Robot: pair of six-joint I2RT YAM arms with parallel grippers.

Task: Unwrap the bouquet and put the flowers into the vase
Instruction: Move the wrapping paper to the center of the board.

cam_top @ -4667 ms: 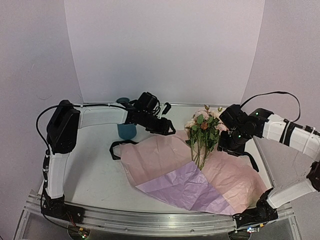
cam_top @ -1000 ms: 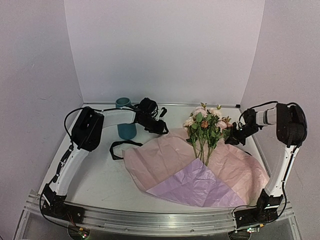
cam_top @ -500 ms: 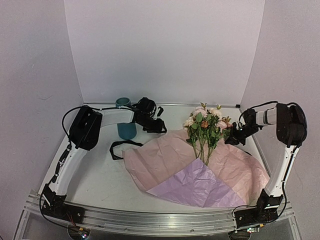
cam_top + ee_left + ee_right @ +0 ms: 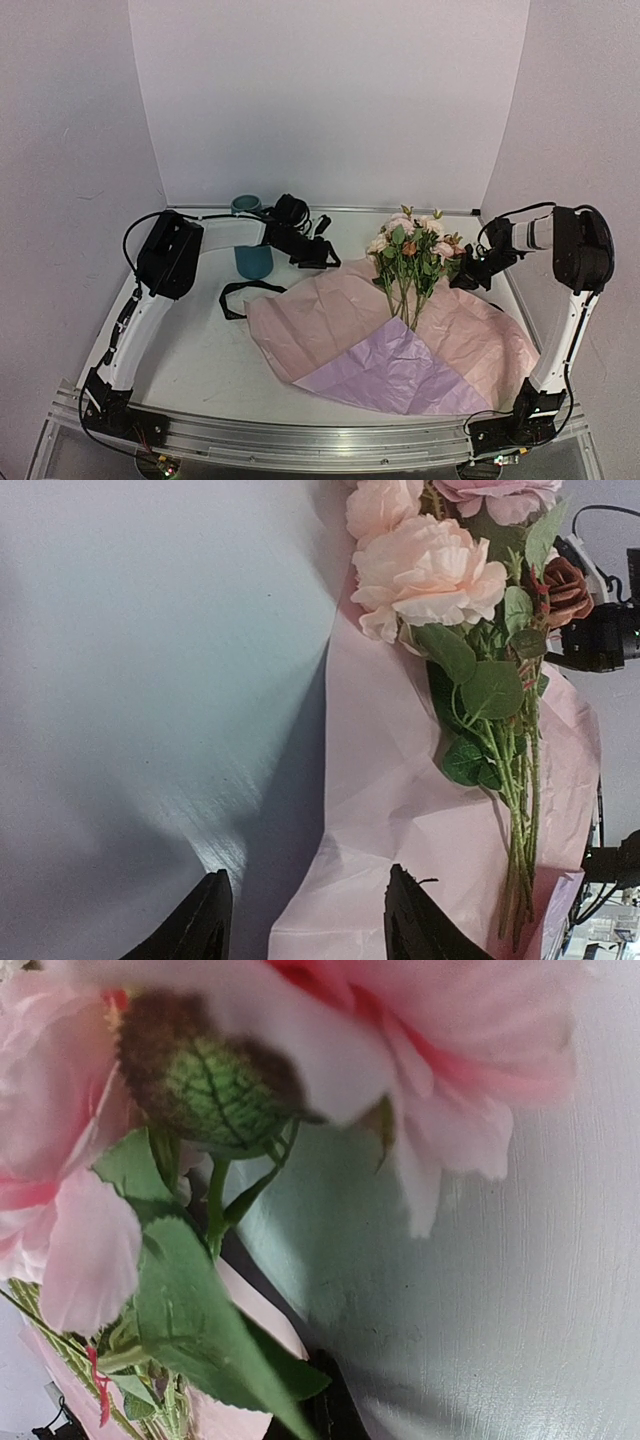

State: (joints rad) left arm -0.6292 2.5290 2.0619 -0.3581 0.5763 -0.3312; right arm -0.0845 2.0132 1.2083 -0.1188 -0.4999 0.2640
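Our left pincer [image 4: 323, 255] has spread a bit wider in the last second and we see it open and empty over the edge of the pink paper [image 4: 390, 370] near the teal vase [image 4: 253, 262], while the right pincer [image 4: 463, 276] is clamped shut just beside the flowers [image 4: 410, 255] lying on that paper, can't tell if it's gripping any.

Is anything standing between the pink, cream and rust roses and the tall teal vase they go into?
Yes: the left gripper and its wrist sit just right of the teal vase, between it and the roses.
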